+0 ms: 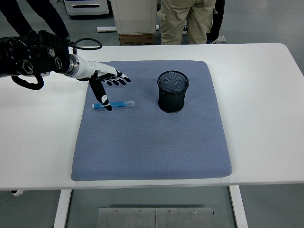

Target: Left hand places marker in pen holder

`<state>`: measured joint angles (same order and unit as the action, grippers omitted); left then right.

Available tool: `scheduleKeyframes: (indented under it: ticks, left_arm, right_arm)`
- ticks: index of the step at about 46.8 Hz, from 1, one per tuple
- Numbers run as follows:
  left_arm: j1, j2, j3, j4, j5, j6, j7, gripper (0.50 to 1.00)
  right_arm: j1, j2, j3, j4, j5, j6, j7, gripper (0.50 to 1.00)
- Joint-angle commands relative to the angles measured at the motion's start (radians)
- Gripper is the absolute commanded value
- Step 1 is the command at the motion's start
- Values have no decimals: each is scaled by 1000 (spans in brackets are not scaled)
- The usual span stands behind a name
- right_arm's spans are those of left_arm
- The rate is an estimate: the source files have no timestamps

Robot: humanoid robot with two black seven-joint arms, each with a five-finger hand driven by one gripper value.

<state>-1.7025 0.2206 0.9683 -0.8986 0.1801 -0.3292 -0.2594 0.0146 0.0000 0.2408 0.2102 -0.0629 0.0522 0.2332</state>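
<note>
The blue marker [113, 104] lies flat on the grey mat [152, 142], at nine o'clock from the mesh pen holder [173, 91]. My left hand [105, 83] hovers over it, fingers spread and holding nothing, thumb tip down at its left part. I judge this the reach-to-grasp step; next I must close around the barrel.
</note>
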Motion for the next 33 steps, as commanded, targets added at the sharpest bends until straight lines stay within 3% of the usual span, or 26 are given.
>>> scheduleKeyframes:
  ticks: [1, 11, 33]
  left_arm:
    - [0, -18, 1, 0, 9, -4, 9, 1000]
    - [-31, -55, 24, 1, 94, 6, 80, 1000]
    - [-23, -90, 92, 1, 145, 4, 117, 1000]
  right_arm:
    - [1, 0, 0, 0, 0, 0, 0, 1000]
    - [1, 0, 0, 0, 0, 0, 0, 1000]
    - [1, 0, 0, 0, 0, 0, 0, 1000]
